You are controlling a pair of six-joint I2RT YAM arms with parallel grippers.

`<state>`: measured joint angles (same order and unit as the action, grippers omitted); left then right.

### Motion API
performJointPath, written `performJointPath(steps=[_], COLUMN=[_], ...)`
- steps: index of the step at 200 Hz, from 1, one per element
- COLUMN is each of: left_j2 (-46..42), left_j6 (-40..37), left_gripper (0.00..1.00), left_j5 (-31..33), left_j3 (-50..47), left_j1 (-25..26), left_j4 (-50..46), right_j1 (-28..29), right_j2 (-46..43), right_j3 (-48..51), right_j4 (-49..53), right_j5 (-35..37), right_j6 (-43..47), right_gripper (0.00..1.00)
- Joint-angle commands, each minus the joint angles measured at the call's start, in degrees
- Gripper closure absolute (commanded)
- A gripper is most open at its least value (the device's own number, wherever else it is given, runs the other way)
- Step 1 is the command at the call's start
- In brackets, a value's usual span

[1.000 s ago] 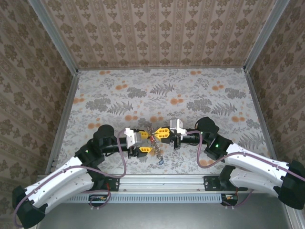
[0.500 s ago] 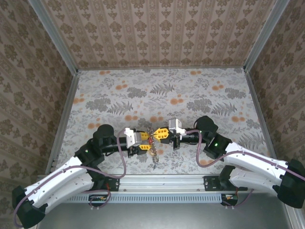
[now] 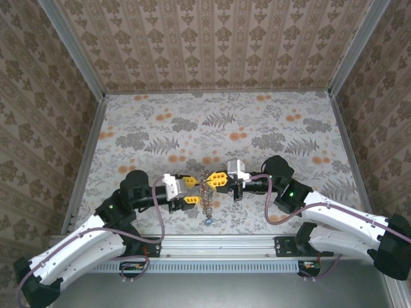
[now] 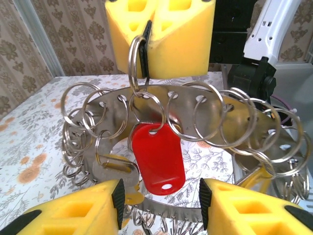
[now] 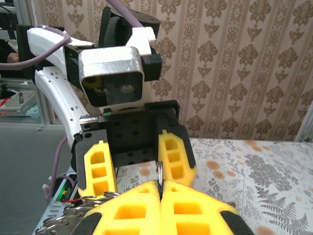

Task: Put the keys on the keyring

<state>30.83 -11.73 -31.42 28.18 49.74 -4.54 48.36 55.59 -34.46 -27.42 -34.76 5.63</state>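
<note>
The right gripper (image 4: 146,49) was clamped shut on a small loop of the keyring (image 4: 188,95), which hung between the two arms near the table's near edge. The left gripper (image 3: 191,191) faced it, jaws apart. A red key (image 4: 159,156) already hung there; the other keys were lost among the loops.

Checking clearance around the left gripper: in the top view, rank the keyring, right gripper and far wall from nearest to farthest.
1. keyring, just right of the left gripper.
2. right gripper, just past the keyring.
3. far wall, across the table.
</note>
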Motion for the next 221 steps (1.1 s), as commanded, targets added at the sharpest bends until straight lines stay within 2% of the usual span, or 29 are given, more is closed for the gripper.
performJointPath(steps=[1,22,58,108,196,221], left_j2=[-3.5,-4.3,-0.5,4.3,5.4,6.4], left_j6=[-0.9,0.4,1.1,1.2,3.3,4.0], left_gripper=[0.57,0.62,0.62,0.52,0.52,0.52], left_j5=[1.4,-0.8,-3.8,-3.9,-5.1,-7.6], left_j3=[1.1,0.2,0.2,1.6,1.7,1.3], left_j1=[-0.3,-0.3,-0.3,-0.3,0.0,0.3], left_j4=[-3.7,-1.8,1.3,4.9,9.3,11.3], right_j1=[-0.4,-0.4,-0.3,-0.2,-0.1,-0.1], right_j2=[-1.4,-1.0,-0.3,0.0,0.2,0.4], right_j3=[-1.7,-1.9,-2.4,-2.7,-2.7,-2.9], right_j4=[-1.6,-1.8,-2.2,-2.0,-2.3,-2.3], right_j5=[-0.1,-0.5,-1.2,-1.9,-2.6,-2.7], right_j6=[0.5,0.5,0.0,-0.2,-0.5,-0.6], right_gripper=[1.00,1.00,1.00,1.00,1.00,1.00])
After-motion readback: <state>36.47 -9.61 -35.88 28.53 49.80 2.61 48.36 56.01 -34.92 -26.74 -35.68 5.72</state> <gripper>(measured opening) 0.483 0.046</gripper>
